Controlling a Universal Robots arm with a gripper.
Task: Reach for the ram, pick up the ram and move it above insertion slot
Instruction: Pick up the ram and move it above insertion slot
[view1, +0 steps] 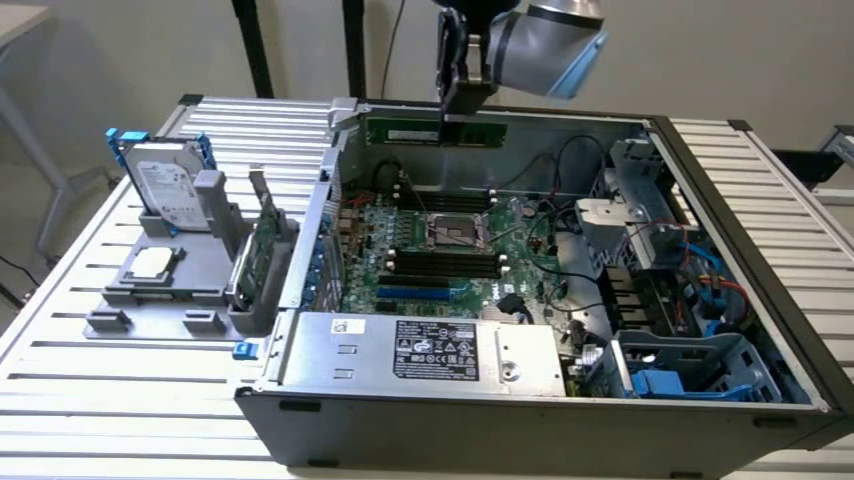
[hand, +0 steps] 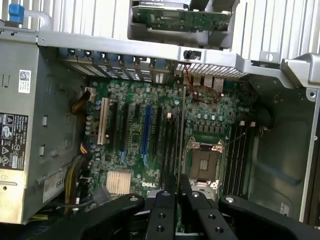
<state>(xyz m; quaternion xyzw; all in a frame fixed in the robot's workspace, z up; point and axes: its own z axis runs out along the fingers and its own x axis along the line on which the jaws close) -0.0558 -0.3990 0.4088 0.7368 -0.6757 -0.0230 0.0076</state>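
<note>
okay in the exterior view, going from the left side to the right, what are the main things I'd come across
Silver hard drive standing in the grey holder → upright green expansion card → the ram held in the gripper above the motherboard → blue plastic bracket in the case's corner at the exterior view's right.

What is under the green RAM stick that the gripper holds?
Under the long thin green RAM stick, held in the gripper, lies the open computer case's green motherboard with its black memory slots. Nothing covers them.
</note>
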